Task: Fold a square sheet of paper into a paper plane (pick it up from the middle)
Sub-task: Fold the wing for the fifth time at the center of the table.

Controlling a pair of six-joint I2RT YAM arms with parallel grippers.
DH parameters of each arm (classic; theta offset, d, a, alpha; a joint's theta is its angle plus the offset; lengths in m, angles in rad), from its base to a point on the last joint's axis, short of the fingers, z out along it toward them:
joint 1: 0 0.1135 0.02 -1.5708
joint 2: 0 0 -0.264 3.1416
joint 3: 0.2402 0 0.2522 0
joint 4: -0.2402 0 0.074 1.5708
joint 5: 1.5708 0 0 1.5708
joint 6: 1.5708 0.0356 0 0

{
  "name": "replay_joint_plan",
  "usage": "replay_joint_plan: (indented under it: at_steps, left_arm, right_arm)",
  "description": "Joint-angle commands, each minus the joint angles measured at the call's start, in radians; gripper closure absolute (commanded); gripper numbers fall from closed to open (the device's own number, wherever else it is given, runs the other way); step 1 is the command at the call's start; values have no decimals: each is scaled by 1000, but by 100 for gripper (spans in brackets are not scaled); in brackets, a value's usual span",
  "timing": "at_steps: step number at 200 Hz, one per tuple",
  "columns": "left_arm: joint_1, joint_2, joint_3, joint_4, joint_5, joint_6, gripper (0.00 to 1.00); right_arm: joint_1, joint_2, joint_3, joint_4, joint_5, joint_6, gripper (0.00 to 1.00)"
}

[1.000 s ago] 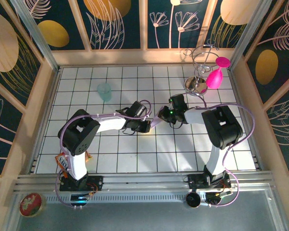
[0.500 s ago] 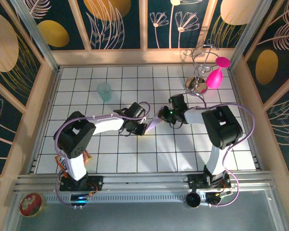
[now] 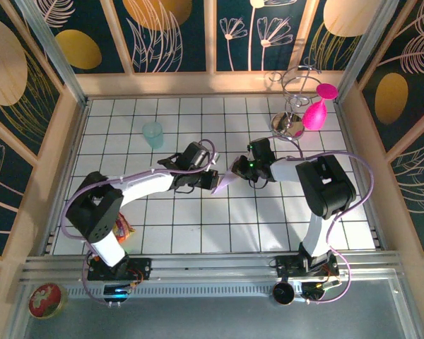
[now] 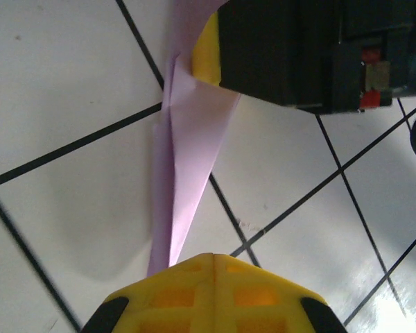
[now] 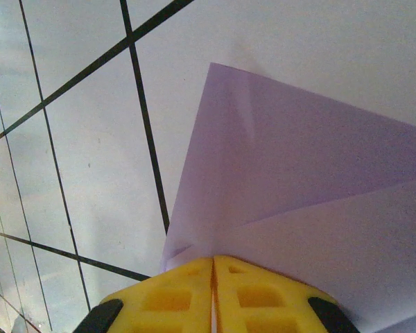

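Mid-frame in the top view, the paper (image 3: 226, 179) is folded into a slim dart, one end clenched by a claw: the right gripper (image 3: 240, 171). Most folds look done; wing creases and release seem left. The cup (image 3: 153, 134), upper left, and the pink bulb (image 3: 314, 113), upper right, stand well apart and block nothing.

A floor of glossy white square tiles with thin black grid lines (image 3: 198, 233) sits inside a pale wooden frame (image 3: 198, 83). Dark navy wall panels with gold ovals and pale leaf outlines (image 3: 169, 35) surround it. Bright light glares off the tiles near a ridged grey metal rail (image 3: 212, 272).
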Motion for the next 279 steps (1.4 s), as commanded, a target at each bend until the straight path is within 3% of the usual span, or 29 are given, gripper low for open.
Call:
replay_joint_plan:
  at_steps: [1, 51, 109, 157, 200, 226, 279]
  left_arm:
    - [2, 64, 8, 127, 95, -87, 100]
    - [-2, 146, 22, 170, 111, -120, 100]
    - [-2, 210, 46, 50, 4, -85, 100]
    - [-1, 207, -19, 49, -10, -104, 100]
    - [0, 212, -27, 48, 0, -112, 100]
    - [0, 212, -19, 50, 13, -113, 100]
    - [0, 206, -19, 56, 25, -113, 100]
  right_arm:
    - [-18, 50, -19, -84, 59, 3, 89]
    - [-18, 56, -16, -84, 56, 5, 89]
    - [-24, 57, -26, -81, 59, 4, 89]
    - [-33, 48, -20, -80, 55, -8, 89]
    - [-33, -64, 4, -31, -2, -46, 88]
    - [-3, -127, 8, -17, -39, -67, 86]
    - [86, -84, -2, -13, -19, -44, 89]
